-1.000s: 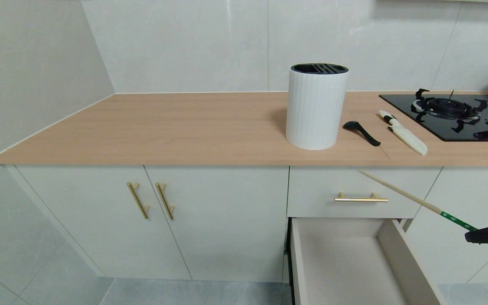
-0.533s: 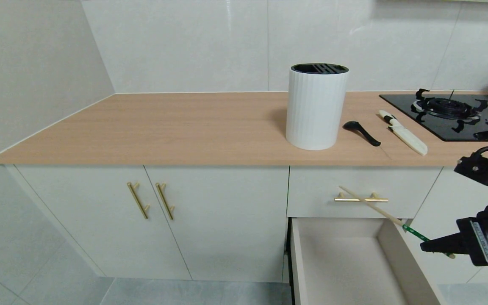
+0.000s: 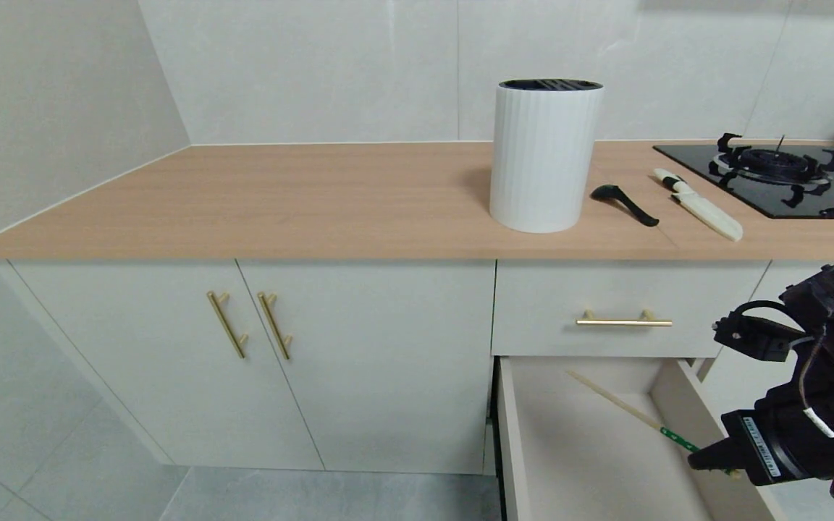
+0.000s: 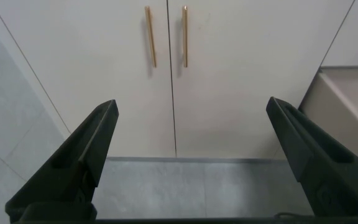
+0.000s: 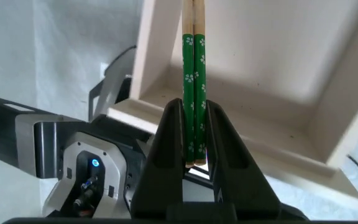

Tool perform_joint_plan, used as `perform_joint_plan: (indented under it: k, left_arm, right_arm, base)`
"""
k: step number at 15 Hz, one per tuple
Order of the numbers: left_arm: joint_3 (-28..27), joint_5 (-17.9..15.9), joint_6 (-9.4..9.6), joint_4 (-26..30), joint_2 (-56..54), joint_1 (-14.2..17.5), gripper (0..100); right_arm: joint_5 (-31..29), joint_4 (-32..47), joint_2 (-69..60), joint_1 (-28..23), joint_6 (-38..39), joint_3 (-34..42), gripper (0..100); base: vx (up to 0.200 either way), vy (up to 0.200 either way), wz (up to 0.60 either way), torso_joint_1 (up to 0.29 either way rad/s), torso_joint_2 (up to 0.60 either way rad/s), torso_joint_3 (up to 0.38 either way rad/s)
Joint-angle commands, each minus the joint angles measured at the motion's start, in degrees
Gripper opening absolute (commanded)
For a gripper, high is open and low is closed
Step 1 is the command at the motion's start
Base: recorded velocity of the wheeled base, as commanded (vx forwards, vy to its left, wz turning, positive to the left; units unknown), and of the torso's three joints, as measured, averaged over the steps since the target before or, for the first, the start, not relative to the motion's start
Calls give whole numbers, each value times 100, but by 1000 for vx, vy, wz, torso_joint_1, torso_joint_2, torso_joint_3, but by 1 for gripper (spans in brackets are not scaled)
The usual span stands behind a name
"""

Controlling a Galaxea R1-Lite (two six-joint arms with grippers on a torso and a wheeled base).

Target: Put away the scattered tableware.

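While pinching the green-ended chopsticks (image 3: 627, 409) tight in the right gripper (image 3: 706, 459), holding them slanted with tips over the open drawer (image 3: 507, 434). Holding left gripper (image 4: 191, 109) spread wide, empty, facing cabinet doors (image 4: 229, 81). Seeing black spoon (image 3: 628, 208) and white knife (image 3: 699, 205) on countertop (image 3: 316, 202), right of ribbed white holder (image 3: 544, 155).

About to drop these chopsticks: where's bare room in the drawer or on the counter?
The drawer floor in view is bare wall to wall under the chopsticks in the right claw. The counter is free from its left corner to the holder. Crowded: spoon and knife lie between holder and stove.
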Motion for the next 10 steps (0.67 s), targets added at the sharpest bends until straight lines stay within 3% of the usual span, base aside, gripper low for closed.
perform_joint_plan:
  k: [1, 8, 10]
  left_arm:
    - [0, 0, 2, 0, 2, 2, 100]
    - [0, 0, 2, 0, 2, 2, 100]
    - [0, 0, 2, 0, 2, 2, 100]
  right_arm:
    - [-7, -83, 263, 2, 3, 41, 0]
    - [-113, -1190, 1080, 2, -14, -12, 0]
    - [-350, -1340, 1300, -6, -14, -12, 0]
  base:
    - [0, 0, 0, -159, 461, 290]
    - [0, 0, 0, -126, 454, 330]
    - [0, 0, 0, -29, 225, 171]
